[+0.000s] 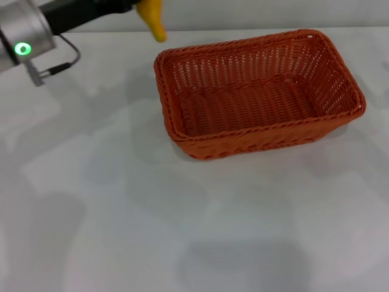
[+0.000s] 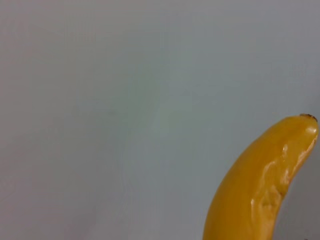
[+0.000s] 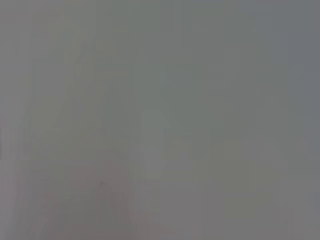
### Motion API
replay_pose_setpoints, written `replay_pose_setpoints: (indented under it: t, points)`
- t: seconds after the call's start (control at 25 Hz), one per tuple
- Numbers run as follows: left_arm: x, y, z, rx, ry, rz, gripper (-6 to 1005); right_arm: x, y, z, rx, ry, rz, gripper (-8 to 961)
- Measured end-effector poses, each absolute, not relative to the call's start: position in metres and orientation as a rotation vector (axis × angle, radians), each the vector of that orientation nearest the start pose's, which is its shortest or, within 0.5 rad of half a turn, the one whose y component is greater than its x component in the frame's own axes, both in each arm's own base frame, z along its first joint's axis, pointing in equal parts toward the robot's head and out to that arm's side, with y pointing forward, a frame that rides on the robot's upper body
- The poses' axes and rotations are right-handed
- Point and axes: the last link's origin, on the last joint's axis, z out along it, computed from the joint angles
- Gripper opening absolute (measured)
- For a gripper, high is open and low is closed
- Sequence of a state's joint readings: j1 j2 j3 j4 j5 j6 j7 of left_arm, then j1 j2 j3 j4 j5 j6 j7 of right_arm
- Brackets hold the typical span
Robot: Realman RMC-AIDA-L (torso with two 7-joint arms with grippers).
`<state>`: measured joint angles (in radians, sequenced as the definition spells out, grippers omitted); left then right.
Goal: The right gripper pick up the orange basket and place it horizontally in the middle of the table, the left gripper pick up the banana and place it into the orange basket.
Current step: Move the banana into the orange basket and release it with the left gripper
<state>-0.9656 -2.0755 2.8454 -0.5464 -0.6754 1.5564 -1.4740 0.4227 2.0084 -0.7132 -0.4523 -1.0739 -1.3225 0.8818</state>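
A: One relation matters here: the orange basket [image 1: 258, 91] sits on the table [image 1: 109, 207], at about four o'clock from the banana [image 1: 152, 18].

B: Which arm is nearer?

A: The left one. The banana hangs up at the table's far edge, tip down, apparently carried by the left gripper, though its jaws are out of view.

B: And the basket's long axis?

A: Nine to three, slightly skewed. The right gripper isn't visible.

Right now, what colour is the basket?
Orange all over, with an open weave. The basket shows best in the head view.
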Motion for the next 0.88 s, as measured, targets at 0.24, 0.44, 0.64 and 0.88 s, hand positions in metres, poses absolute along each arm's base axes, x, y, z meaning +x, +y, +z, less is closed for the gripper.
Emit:
replay_pose_setpoints:
  t: [0.24,0.44,0.64,0.88]
  points:
    - [-0.178,0.422,0.003,-2.452,-0.821,-1.061,530,0.304,0.359,0.092,-1.793,0.404,1.015,841]
    - [-0.175,0.423,-0.011,-2.498,-0.835,-0.999,536,0.303,0.359,0.092,-1.794,0.399,1.017,841]
    - [-0.170,0.421,-0.021,-2.564,-0.828,-0.945,542,0.303,0.359,0.092,-1.795,0.397,1.018,841]
    - [-0.171,0.419,-0.029,-2.589,-0.833,-0.899,549,0.303,0.360,0.093,-1.794,0.397,1.013,841]
